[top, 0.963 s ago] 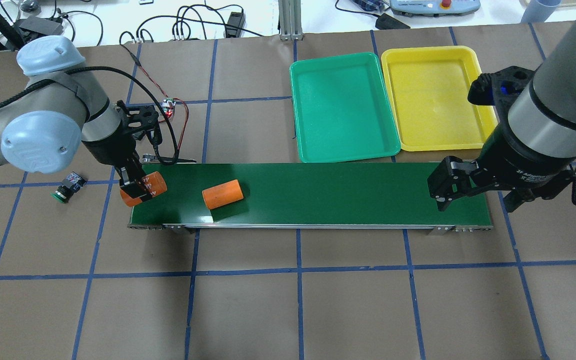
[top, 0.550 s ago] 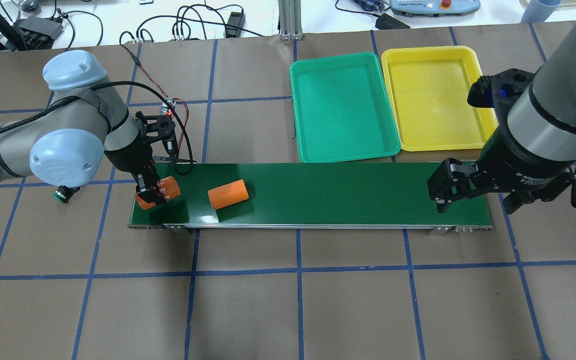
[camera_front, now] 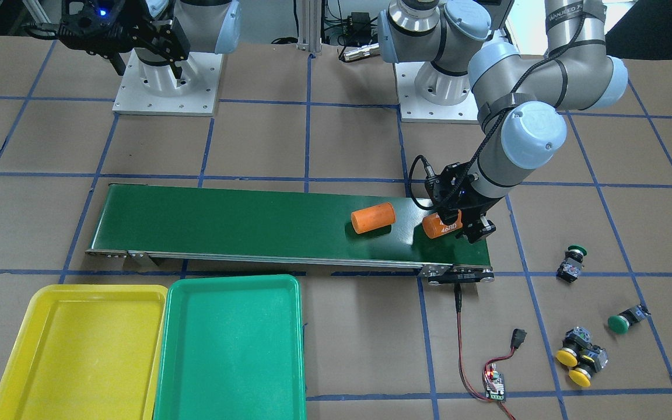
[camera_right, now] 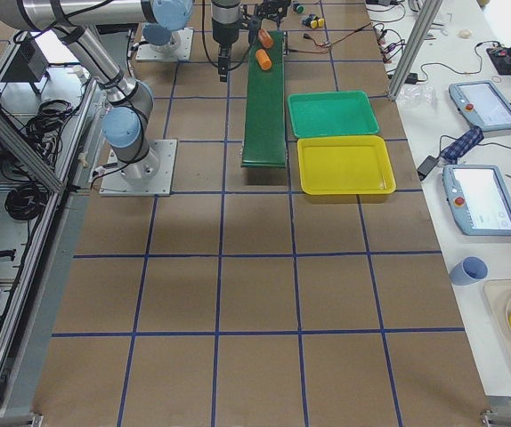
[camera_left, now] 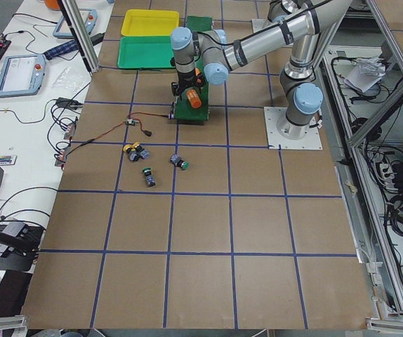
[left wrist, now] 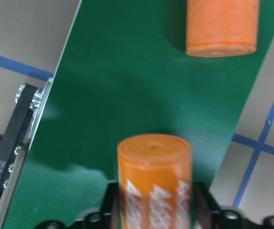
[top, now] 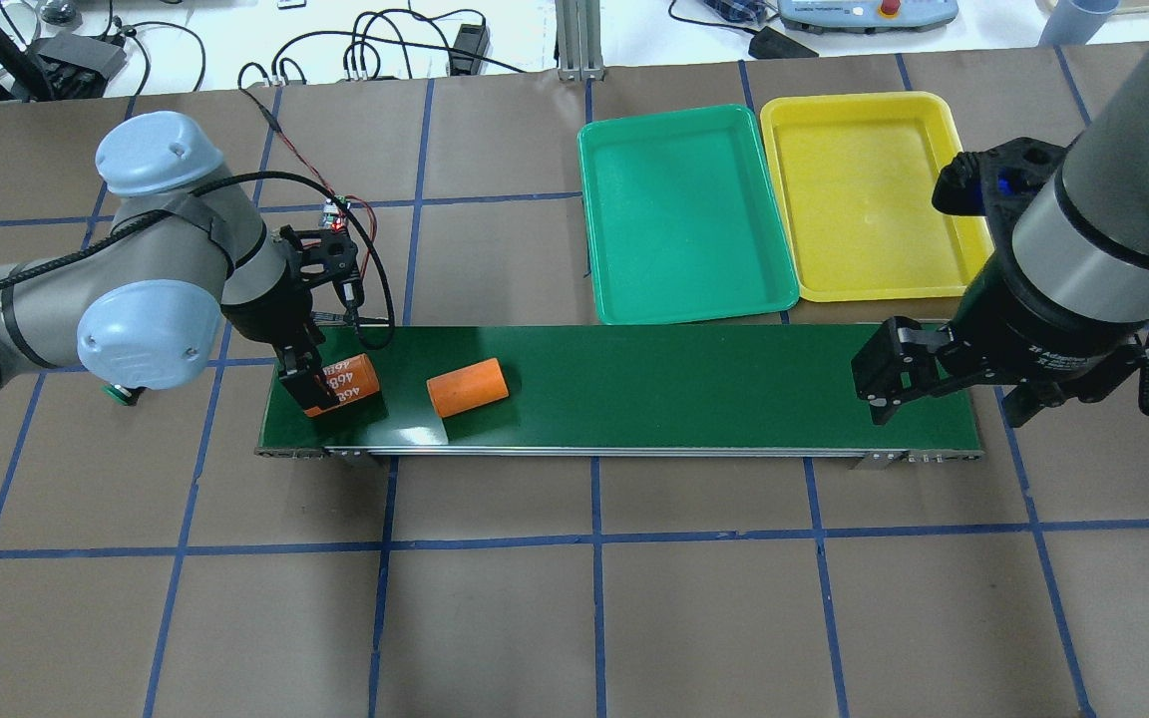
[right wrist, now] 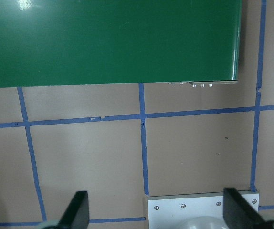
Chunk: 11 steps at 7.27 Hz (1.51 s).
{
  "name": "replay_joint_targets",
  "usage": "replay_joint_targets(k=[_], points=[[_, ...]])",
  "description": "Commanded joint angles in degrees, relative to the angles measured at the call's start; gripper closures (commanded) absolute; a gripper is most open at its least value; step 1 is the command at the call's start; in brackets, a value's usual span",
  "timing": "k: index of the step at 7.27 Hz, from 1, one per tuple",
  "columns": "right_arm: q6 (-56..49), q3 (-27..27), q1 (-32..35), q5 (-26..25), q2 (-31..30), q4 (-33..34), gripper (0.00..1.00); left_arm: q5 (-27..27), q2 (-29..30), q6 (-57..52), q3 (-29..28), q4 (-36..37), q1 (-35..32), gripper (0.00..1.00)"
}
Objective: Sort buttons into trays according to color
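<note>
At the end of the belt (top: 684, 384), left fingers (top: 295, 383) open around a cylinder (top: 347, 381), second cylinder (top: 468, 387) near; right fingers (right wrist: 78, 211) spread; left arm (top: 141, 334) half-hides a button (top: 119, 395).

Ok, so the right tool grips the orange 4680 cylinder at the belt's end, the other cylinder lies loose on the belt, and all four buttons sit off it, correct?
No: the left tool is opening around the 4680 cylinder, as the overhead view shows; the right tool is open, holding nothing. The other cylinder does lie loose on the belt, the four buttons off it.
</note>
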State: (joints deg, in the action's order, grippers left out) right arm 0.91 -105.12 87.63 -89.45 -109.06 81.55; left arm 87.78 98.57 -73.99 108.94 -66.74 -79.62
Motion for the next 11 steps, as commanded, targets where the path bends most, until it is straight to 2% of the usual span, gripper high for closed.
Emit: replay_joint_targets(k=[1, 3, 5, 7, 9, 10, 11], points=[[0.0, 0.0, 0.0, -0.2, 0.0, -0.1, 0.00, 0.1, 4.1, 5.9, -6.3, -0.6, 11.4, 0.00], [0.1, -0.1, 0.0, -0.1, 0.0, 0.0, 0.00, 5.8, 9.1, 11.0, -8.7, -0.1, 18.0, 0.00], [0.1, -0.2, 0.0, -0.1, 0.1, 0.0, 0.00, 5.9, 14.7, 26.2, -9.1, 1.3, 19.6, 0.00], [0.1, -0.2, 0.0, -0.1, 0.0, -0.3, 0.00, 6.2, 18.9, 26.5, -8.9, 10.1, 19.6, 0.00], [0.1, -0.2, 0.0, -0.1, 0.0, -0.3, 0.00, 5.8, 20.6, 26.3, -9.3, 10.9, 19.7, 0.00], [0.0, -0.3, 0.0, -0.2, 0.0, -0.3, 0.00, 5.8, 21.2, 26.2, -9.1, 11.2, 19.7, 0.04], [0.1, -0.2, 0.0, 0.0, -0.1, -0.3, 0.00, 6.0, 21.0, 25.1, -8.1, 10.7, 20.3, 0.56]])
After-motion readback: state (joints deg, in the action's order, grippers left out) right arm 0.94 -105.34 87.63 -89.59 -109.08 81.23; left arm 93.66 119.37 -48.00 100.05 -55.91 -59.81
